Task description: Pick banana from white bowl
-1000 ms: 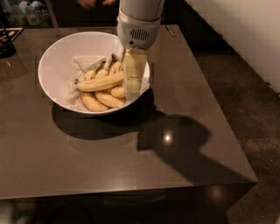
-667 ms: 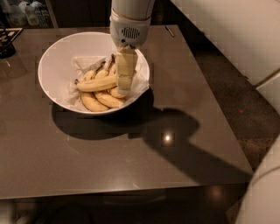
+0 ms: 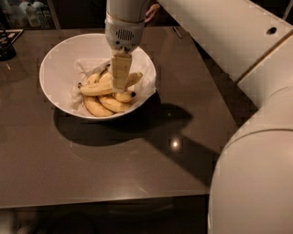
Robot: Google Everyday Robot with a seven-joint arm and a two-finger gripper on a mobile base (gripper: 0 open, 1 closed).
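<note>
The white bowl stands at the back left of the brown table and is lined with crumpled white paper. In it the long, nearly straight banana lies across the top of the pile, running from the left up to the right. Shorter curved bananas lie under it toward the front. My gripper points straight down from its white wrist into the bowl. Its tip reaches the middle of the long banana and hides that part of it.
My white arm fills the right side and casts a shadow on the brown table. The table's front edge is near the bottom. A dark object stands at the far left. A hand shows behind the table.
The gripper has moved left and down over the bananas to the middle of the long one. More of my arm has come into view on the right.
</note>
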